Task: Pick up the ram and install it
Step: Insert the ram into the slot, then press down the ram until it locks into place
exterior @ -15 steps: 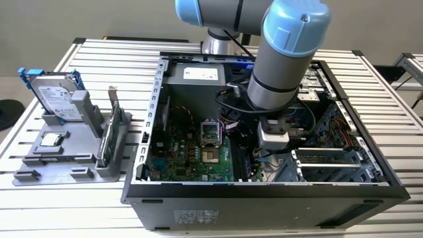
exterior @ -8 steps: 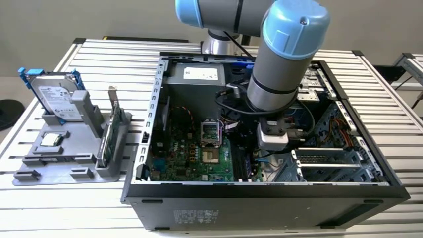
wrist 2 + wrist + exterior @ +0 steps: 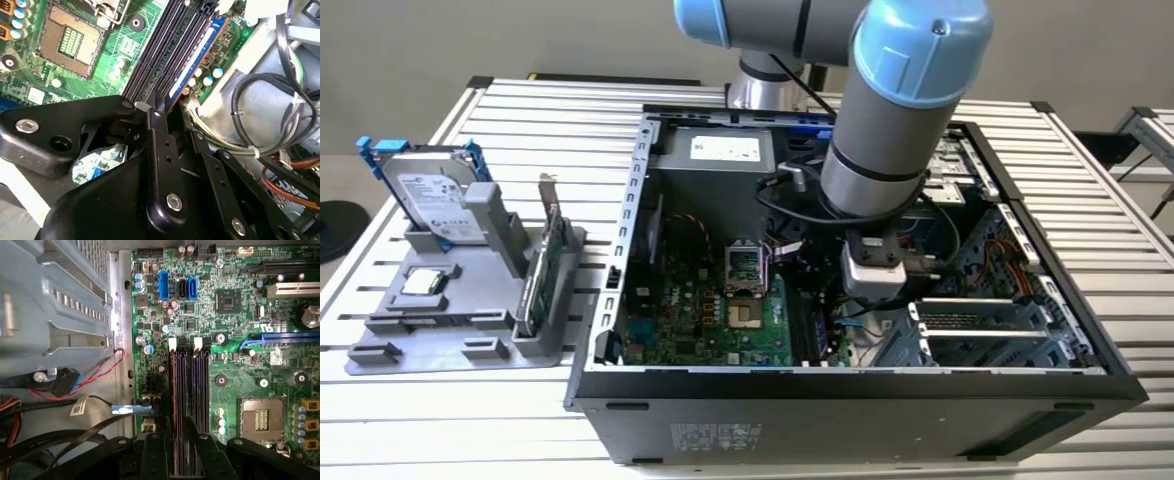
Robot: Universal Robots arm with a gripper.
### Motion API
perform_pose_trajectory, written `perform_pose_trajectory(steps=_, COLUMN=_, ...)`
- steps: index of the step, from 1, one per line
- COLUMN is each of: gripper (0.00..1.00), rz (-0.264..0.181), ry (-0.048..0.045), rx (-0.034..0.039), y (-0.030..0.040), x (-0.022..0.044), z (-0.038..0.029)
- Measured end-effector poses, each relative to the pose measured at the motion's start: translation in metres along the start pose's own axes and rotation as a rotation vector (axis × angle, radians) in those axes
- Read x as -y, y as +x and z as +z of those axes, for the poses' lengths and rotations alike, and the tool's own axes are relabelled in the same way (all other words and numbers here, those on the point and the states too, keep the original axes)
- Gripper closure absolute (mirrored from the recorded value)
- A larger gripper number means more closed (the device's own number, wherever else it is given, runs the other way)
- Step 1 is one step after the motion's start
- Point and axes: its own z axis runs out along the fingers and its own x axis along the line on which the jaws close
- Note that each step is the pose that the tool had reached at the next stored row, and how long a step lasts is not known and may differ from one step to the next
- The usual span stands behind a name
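The black two-fingered claw (image 3: 159, 107) sits low inside the open black computer case (image 3: 854, 385), directly over the black motherboard slots (image 3: 190, 405). It is open around the thin blue-green ram stick (image 3: 196, 59), set edge-down along the outermost slot (apparently for seating). Whether it is fully latched cannot be told.
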Motion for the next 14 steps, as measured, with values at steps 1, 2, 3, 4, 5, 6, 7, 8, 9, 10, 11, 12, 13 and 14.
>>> perform_pose_trajectory(steps=1, gripper=0.00, rz=0.001, ry=-0.0002, rx=0.0000, y=0.0000, x=0.0000, z=-0.0029)
perform_pose_trajectory(steps=2, gripper=0.00, rz=0.003, ry=0.0006, rx=-0.0001, y=0.0000, x=0.0000, z=-0.0055)
perform_pose_trajectory(steps=3, gripper=0.00, rz=0.004, ry=0.0008, rx=0.0000, y=-0.0001, x=0.0000, z=-0.0090)
perform_pose_trajectory(steps=4, gripper=0.00, rz=0.005, ry=0.0015, rx=0.0001, y=-0.0001, x=0.0000, z=-0.0126)
perform_pose_trajectory(steps=5, gripper=0.00, rz=0.006, ry=0.0029, rx=0.0002, y=-0.0001, x=0.0000, z=-0.0154)
perform_pose_trajectory(steps=6, gripper=0.00, rz=0.008, ry=0.0052, rx=0.0004, y=-0.0001, x=-0.0001, z=-0.0176)
perform_pose_trajectory(steps=7, gripper=0.00, rz=0.009, ry=0.0086, rx=0.0005, y=-0.0001, x=-0.0001, z=-0.0196)
perform_pose_trajectory(steps=8, gripper=0.00, rz=0.010, ry=0.0115, rx=0.0007, y=-0.0001, x=-0.0001, z=-0.0217)
perform_pose_trajectory(steps=9, gripper=0.00, rz=0.011, ry=0.0145, rx=0.0009, y=-0.0002, x=-0.0001, z=-0.0235)
perform_pose_trajectory(steps=10, gripper=0.00, rz=0.013, ry=0.0183, rx=0.0012, y=-0.0002, x=-0.0001, z=-0.0252)
perform_pose_trajectory(steps=11, gripper=0.00, rz=0.014, ry=0.0226, rx=0.0014, y=-0.0002, x=-0.0001, z=-0.0267)
perform_pose_trajectory(steps=12, gripper=0.00, rz=0.015, ry=0.0272, rx=0.0017, y=-0.0002, x=-0.0001, z=-0.0278)
perform_pose_trajectory(steps=13, gripper=0.00, rz=0.015, ry=0.0290, rx=0.0017, y=-0.0002, x=-0.0001, z=-0.0281)
perform_pose_trajectory(steps=14, gripper=1.00, rz=0.015, ry=0.0292, rx=0.0018, y=-0.0002, x=-0.0001, z=-0.0280)
